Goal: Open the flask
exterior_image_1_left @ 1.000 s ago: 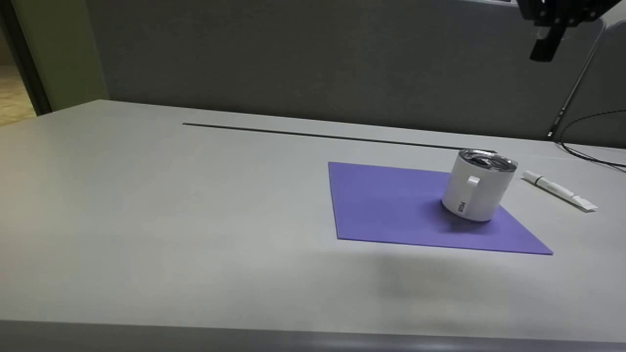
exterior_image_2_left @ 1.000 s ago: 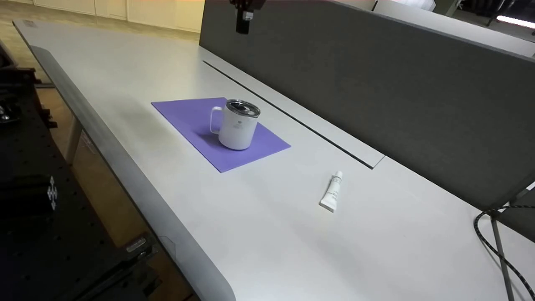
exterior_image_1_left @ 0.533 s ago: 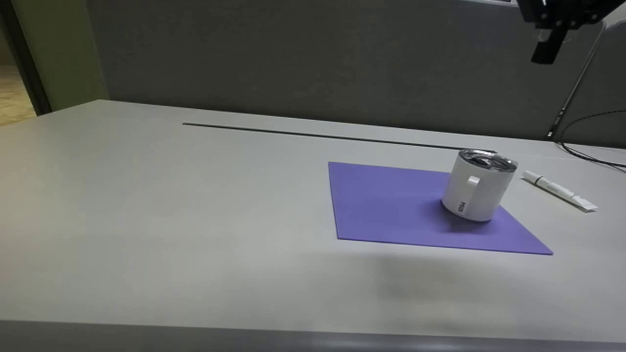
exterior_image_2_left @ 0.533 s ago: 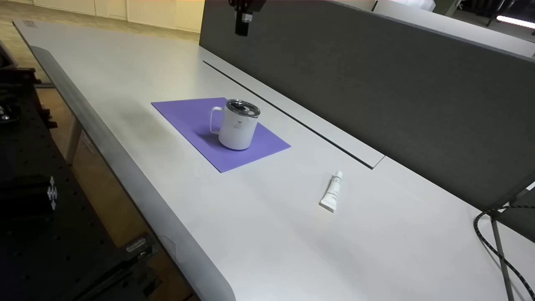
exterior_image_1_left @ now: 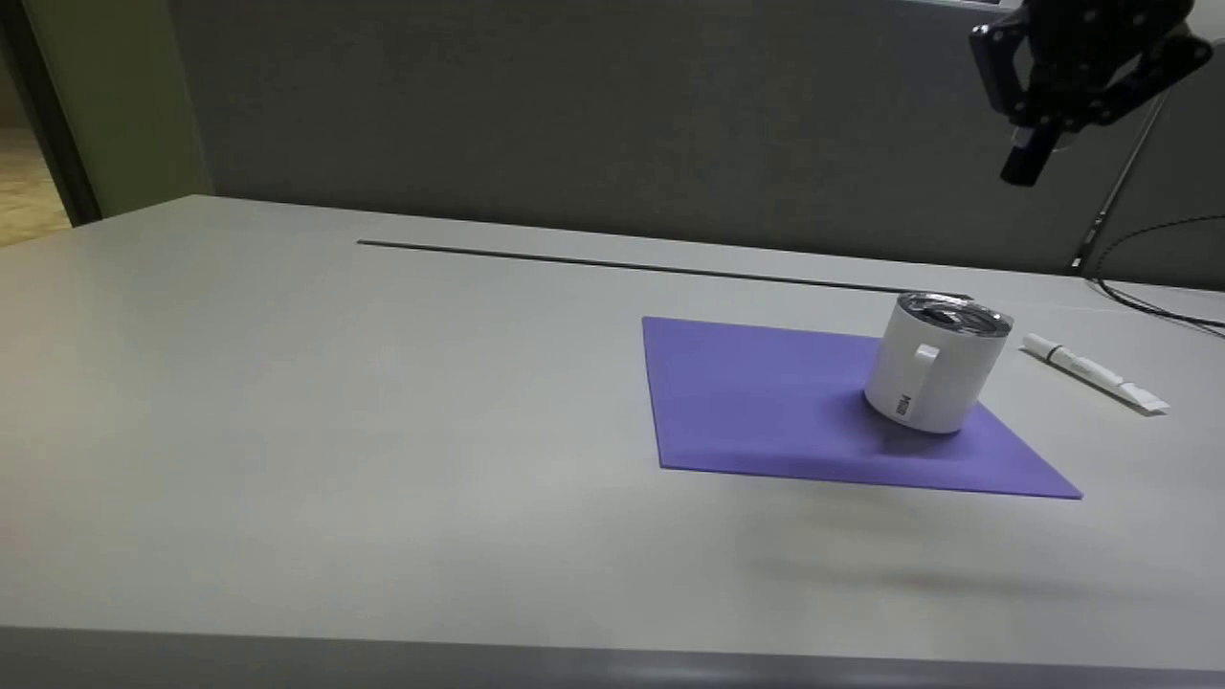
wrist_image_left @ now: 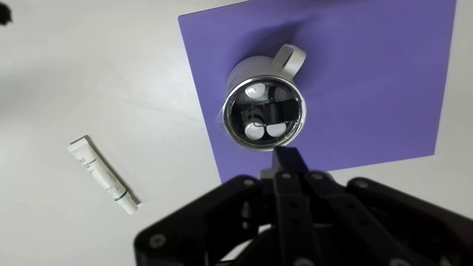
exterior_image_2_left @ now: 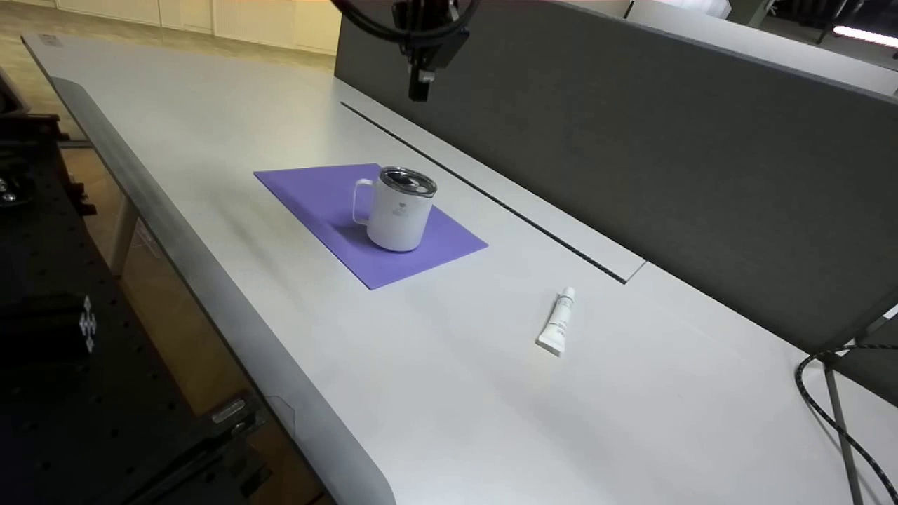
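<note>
A: Pose of the gripper [exterior_image_1_left: 1024, 170]?

B: In an exterior view it was noted at upper right, held in the air above the table [exterior_image_1_left: 383, 431], pointed down with a slight lean to picture left. The flask [exterior_image_1_left: 938, 378] was found lower and to picture left of it, upright, well apart.

A: Pose confirmed elsewhere?

B: In an exterior view the fingers [exterior_image_2_left: 419, 90] were held near vertical, a dark cable [exterior_image_2_left: 379, 29] being looped across the gripper's upper part. The flask was seated beneath them, on the purple mat [exterior_image_2_left: 319, 196]; a white tube [exterior_image_2_left: 558, 322] was laid on the table, off the mat.

A: State of the gripper?

B: Best read in the wrist view: fingers held together, seen as a single dark block. Their tips were framed at the lower edge of the clear lid [wrist_image_left: 264, 112], which was still fitted on the flask. The handle [wrist_image_left: 296, 64] was turned to the top of that view, away from the fingers.
</note>
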Action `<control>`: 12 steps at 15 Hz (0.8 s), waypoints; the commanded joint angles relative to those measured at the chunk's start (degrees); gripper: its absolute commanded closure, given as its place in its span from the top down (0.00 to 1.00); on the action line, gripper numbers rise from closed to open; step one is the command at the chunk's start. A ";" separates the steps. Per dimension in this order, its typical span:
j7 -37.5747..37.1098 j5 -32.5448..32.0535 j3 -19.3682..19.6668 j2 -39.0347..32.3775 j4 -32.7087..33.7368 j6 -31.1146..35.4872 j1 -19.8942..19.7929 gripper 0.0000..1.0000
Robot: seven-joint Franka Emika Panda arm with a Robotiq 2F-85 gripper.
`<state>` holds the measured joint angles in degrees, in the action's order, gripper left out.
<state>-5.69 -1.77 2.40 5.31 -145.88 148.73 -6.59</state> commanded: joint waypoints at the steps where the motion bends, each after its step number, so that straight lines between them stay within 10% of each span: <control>1: 2.69 4.00 1.20 -7.28 2.46 5.57 0.93 0.00; 12: 2.98 5.78 0.50 -16.98 6.03 8.20 1.93 0.00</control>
<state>-2.50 3.54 2.74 -10.34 -141.51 157.98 -5.18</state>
